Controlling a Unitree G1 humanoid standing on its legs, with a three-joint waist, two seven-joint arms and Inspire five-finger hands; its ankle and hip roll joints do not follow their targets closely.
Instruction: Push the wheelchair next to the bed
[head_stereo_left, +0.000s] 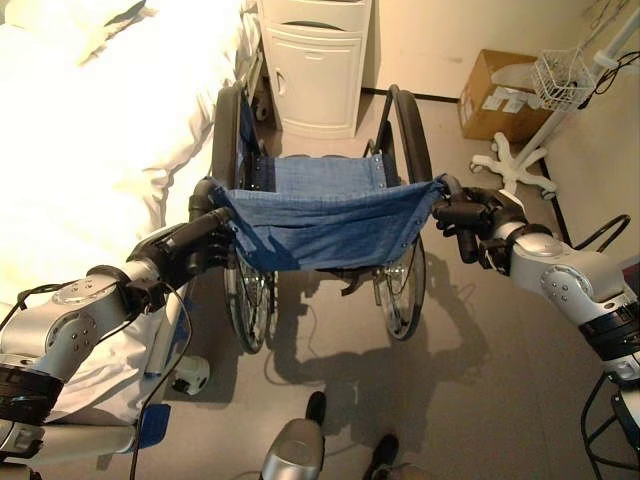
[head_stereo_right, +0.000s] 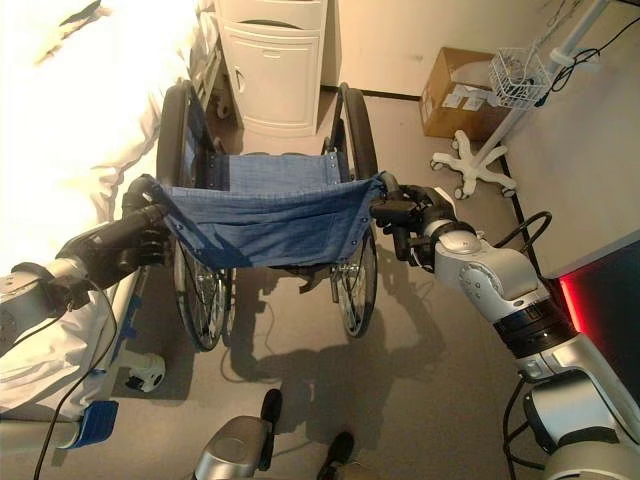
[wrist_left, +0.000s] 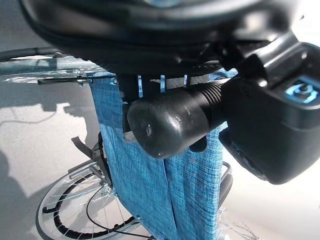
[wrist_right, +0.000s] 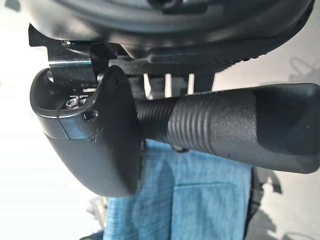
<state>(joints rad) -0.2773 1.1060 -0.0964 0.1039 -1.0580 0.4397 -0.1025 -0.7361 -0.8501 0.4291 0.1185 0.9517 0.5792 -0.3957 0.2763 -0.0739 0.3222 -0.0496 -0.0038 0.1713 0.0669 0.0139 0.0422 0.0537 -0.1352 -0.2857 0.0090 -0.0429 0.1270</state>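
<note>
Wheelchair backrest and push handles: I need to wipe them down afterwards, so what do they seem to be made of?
The backrest looks like woven blue fabric, denim-like: visible weave, sagging folds, riveted edges. The left handle looks like black rubber or soft plastic, slightly glossy, with a ribbed section; the right handle looks the same but more matte. The left hand and right hand are curled round them.

The black-framed wheelchair with blue denim-like fabric seat and backrest (head_stereo_left: 325, 215) stands upright on its spoked wheels, between the two hands, back toward them. Its ribbed black push handles (wrist_right: 235, 127) lie inside the curled left hand (head_stereo_left: 195, 250) and right hand (head_stereo_left: 470, 222). The white-sheeted bed (head_stereo_left: 90, 150) lies just beyond the left hand, alongside the chair.
</note>
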